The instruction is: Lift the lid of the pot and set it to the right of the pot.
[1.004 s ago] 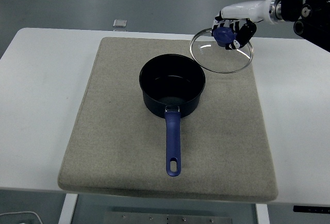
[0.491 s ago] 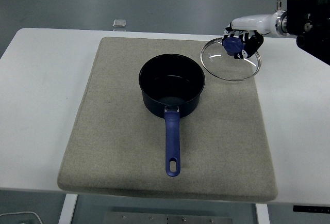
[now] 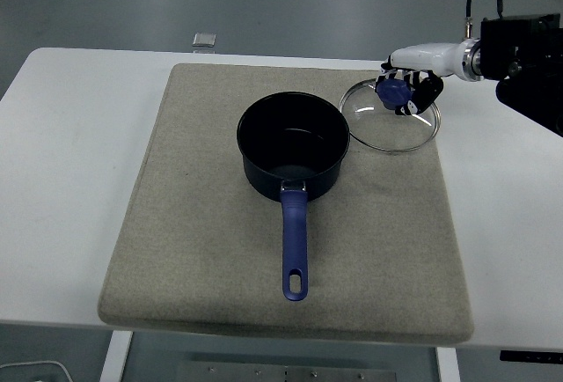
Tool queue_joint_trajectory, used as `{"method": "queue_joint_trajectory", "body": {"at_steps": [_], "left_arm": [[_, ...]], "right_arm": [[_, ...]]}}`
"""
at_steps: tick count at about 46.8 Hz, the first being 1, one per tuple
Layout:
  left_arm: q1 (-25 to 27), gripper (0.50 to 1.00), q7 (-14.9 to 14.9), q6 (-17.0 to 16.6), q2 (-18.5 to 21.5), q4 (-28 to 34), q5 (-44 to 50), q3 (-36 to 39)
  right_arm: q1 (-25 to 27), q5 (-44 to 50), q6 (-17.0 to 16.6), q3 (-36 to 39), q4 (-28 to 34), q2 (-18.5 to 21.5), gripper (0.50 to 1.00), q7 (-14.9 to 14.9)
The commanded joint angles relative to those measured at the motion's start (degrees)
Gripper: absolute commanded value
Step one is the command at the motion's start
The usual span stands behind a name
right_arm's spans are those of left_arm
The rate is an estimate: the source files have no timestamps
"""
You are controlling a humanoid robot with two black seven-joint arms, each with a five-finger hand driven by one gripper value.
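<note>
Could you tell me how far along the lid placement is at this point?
Done: the glass lid is off the open pot and sits to its right over the mat. In hand: the right hand grips the blue knob. Left: release it and pull the hand clear.

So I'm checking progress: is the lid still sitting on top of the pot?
No, the glass lid is off the open pot, to its right over the mat, its blue knob held by the right hand.

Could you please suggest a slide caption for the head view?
Right robot hand holds the glass lid by its blue knob, low over the grey mat, right of the open pot.
</note>
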State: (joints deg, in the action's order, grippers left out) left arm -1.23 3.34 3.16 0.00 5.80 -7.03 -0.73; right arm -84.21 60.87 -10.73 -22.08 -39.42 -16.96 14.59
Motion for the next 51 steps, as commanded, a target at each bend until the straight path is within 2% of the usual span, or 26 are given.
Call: {"method": "queue_joint_trajectory", "body": {"at_steps": [1, 3, 8, 10, 13, 15, 28, 32, 38, 51], "left_arm": [[0.0, 1.000, 0.0, 0.0, 0.0, 0.0, 0.0, -0.1], [0.0, 1.000, 0.0, 0.0, 0.0, 0.0, 0.0, 0.0], [0.0, 1.000, 0.0, 0.0, 0.0, 0.0, 0.0, -0.1], [0.0, 1.000, 0.0, 0.0, 0.0, 0.0, 0.0, 0.0], [0.0, 1.000, 0.0, 0.0, 0.0, 0.0, 0.0, 0.0], [0.0, 1.000, 0.0, 0.0, 0.0, 0.0, 0.0, -0.1], [0.0, 1.000, 0.0, 0.0, 0.0, 0.0, 0.0, -0.1], [0.0, 1.000, 0.0, 0.0, 0.0, 0.0, 0.0, -0.1], [0.0, 1.000, 0.0, 0.0, 0.0, 0.0, 0.0, -0.1], [0.0, 1.000, 0.0, 0.0, 0.0, 0.0, 0.0, -0.1]], "right_arm": [[0.4, 0.0, 0.3, 0.1, 0.0, 0.2, 0.635, 0.0], [0.6, 0.0, 0.4, 0.2, 0.0, 0.2, 0.715, 0.0], [0.6, -0.1, 0.3, 0.2, 0.0, 0.3, 0.823, 0.0], [0.7, -0.1, 0.3, 0.2, 0.0, 0.5, 0.858, 0.0], [0.7, -0.1, 0.2, 0.1, 0.0, 0.7, 0.866, 0.0], [1.0, -0.2, 0.2, 0.2, 0.0, 0.7, 0.899, 0.0], [0.2, -1.4, -0.8, 1.3, -0.1, 0.2, 0.901, 0.3], [-0.8, -3.3, -2.0, 2.3, -0.3, -0.1, 0.901, 0.4], [-0.3, -11.6, -4.4, 5.2, -0.2, 0.0, 0.901, 0.3], [1.4, -36.1, -3.9, 5.6, 0.8, 0.1, 0.901, 0.0]]}}
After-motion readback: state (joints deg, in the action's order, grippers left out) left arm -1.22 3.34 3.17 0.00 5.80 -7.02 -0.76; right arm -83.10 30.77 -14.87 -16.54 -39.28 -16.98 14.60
